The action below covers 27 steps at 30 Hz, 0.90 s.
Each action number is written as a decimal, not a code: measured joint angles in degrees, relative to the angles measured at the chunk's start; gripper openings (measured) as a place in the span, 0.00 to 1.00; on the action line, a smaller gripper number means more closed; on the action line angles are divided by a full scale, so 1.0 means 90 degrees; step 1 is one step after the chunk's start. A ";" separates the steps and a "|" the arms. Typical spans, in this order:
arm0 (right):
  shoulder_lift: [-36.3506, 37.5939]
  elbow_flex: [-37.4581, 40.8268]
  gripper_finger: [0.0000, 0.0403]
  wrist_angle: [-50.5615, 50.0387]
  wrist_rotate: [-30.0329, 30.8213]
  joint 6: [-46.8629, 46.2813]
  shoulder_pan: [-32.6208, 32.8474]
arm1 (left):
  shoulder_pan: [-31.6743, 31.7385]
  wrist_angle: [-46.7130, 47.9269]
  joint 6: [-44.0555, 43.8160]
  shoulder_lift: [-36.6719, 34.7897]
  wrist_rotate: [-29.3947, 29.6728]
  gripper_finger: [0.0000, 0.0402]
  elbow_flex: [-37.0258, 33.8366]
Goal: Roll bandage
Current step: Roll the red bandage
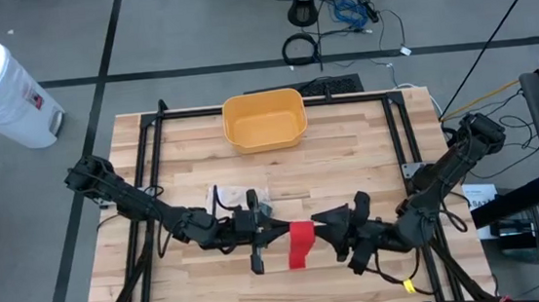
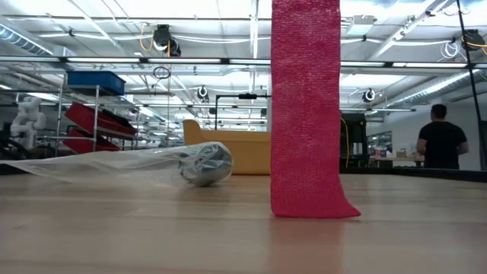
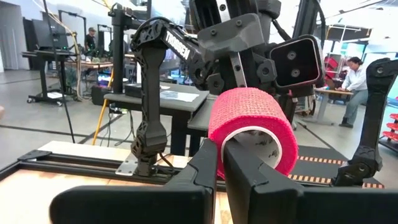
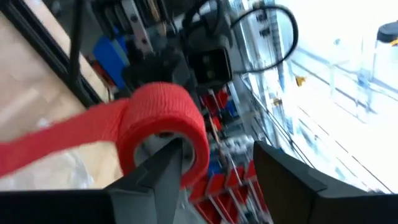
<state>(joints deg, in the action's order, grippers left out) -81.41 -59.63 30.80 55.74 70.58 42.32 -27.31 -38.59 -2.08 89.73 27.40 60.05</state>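
I see my left gripper pinched shut on the red bandage roll above the front middle of the wooden table. My right gripper faces it, fingers spread around the roll's other end. A loose strip hangs down to the tabletop.

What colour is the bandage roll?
The bandage roll is bright red, clearest in the left wrist view.
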 joint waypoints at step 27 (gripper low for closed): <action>-0.1203 -0.0064 0.47 -0.2022 0.0383 0.2213 0.0847 | 0.0013 -0.0059 0.0115 -0.0002 0.0154 0.05 0.0000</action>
<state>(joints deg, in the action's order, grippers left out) -92.24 -60.20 12.60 59.19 90.50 49.93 -27.19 -39.12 -1.04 89.71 28.79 60.05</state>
